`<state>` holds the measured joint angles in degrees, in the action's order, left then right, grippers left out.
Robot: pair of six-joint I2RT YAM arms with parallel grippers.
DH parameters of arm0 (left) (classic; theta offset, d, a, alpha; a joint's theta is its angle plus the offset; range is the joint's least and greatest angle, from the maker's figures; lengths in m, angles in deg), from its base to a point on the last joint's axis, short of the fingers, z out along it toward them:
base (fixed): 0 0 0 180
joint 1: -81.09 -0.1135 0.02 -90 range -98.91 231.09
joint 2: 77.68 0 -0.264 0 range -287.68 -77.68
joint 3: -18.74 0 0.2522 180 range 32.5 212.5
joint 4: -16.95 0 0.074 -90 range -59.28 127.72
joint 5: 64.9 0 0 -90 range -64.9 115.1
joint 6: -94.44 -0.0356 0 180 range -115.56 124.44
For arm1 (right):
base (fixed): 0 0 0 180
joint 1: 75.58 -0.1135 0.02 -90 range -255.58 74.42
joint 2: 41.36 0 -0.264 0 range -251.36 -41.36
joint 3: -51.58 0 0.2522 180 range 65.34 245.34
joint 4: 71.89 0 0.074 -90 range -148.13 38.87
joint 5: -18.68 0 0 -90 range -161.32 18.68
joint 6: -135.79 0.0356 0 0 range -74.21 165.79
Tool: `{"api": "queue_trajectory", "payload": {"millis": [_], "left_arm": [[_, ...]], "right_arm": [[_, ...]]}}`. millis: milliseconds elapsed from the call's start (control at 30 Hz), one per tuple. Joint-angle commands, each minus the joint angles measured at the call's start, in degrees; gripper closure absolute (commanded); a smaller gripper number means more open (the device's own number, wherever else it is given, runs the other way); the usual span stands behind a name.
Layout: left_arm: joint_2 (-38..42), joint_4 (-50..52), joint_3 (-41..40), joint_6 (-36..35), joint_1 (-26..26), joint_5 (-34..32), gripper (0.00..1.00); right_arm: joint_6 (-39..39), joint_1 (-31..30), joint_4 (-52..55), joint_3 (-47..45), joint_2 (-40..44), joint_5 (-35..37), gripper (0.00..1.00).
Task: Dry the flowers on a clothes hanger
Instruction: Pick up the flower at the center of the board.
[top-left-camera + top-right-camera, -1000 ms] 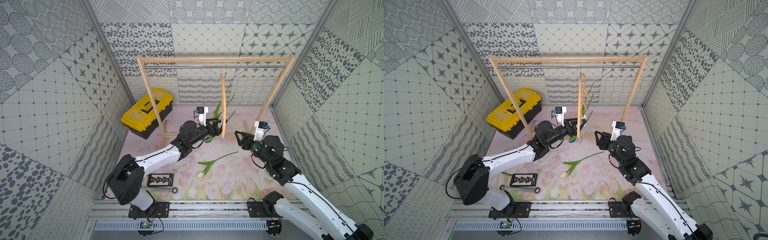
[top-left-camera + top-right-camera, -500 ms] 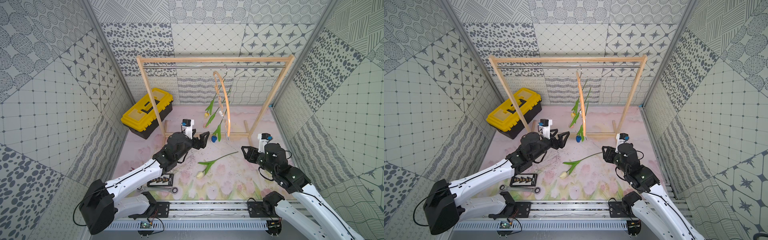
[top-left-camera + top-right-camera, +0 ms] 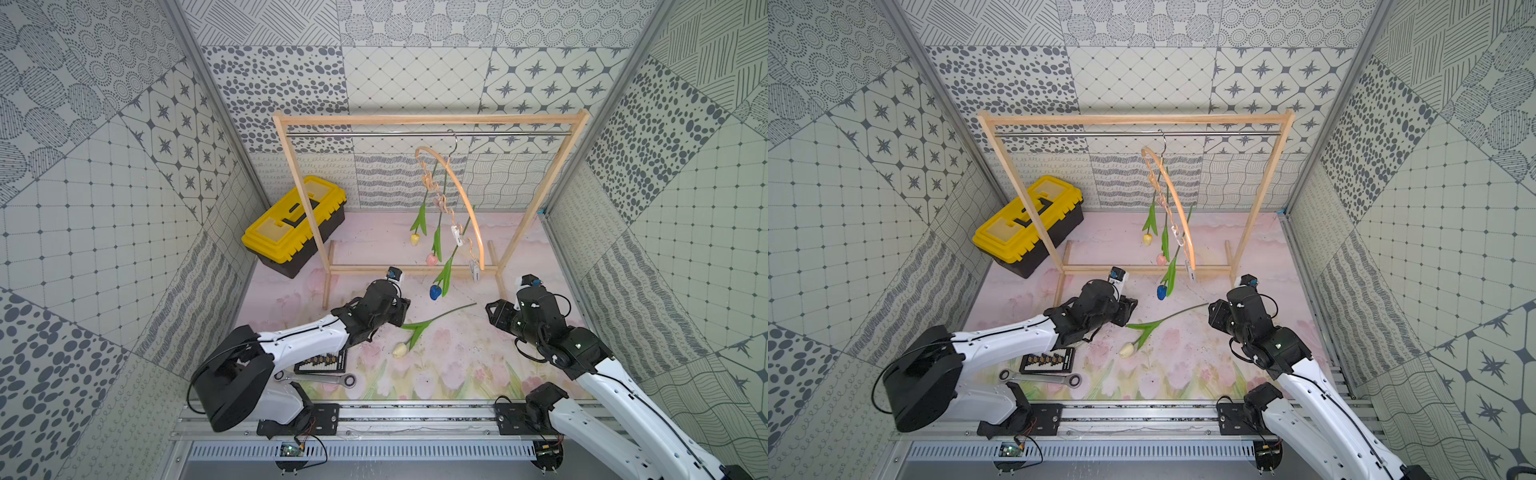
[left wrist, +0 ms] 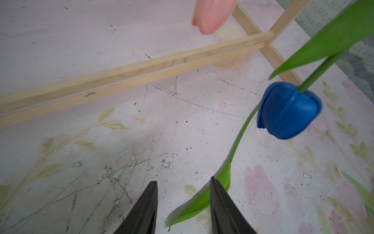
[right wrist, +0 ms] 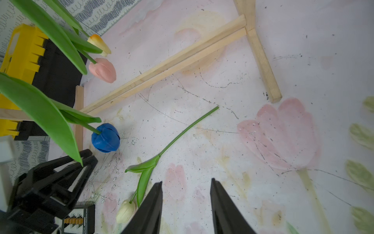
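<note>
Backed away from the arched light-wood hanger (image 3: 468,203), the left gripper (image 4: 182,180) and right gripper (image 5: 186,180) now flank the last cream-white tulip (image 3: 417,328) mid-frame, jaws spread and empty. Its thin stem likely wants pinching next.

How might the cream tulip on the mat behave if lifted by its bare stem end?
Probably light: the cream tulip is mostly thin stem. Likely droops at the head; the stem already curves. Splayed leaves should stop rolling.

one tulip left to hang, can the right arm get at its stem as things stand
Probably yes: the cream-white tulip lies bare on the mat, its stem end toward the right gripper, fingers apart, nothing between.
</note>
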<state>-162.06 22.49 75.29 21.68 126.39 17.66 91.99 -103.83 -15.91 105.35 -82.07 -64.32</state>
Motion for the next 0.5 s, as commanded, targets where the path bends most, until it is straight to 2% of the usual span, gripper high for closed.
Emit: {"api": "queue_trajectory", "payload": {"millis": [0,167,467], "left_arm": [[-10.0,-1.74,5.75,-9.5,3.07,8.61,0.48],[-14.84,-3.06,9.25,-11.55,4.2,15.83,0.36],[-24.77,-1.65,16.62,-17.37,5.39,12.28,0.44]], "right_arm": [[2.72,0.12,0.6,0.96,0.6,-0.23,0.56],[3.66,0.13,0.96,0.05,0.76,-0.37,0.56],[3.73,0.13,0.83,0.46,1.03,-0.93,0.6]]}}
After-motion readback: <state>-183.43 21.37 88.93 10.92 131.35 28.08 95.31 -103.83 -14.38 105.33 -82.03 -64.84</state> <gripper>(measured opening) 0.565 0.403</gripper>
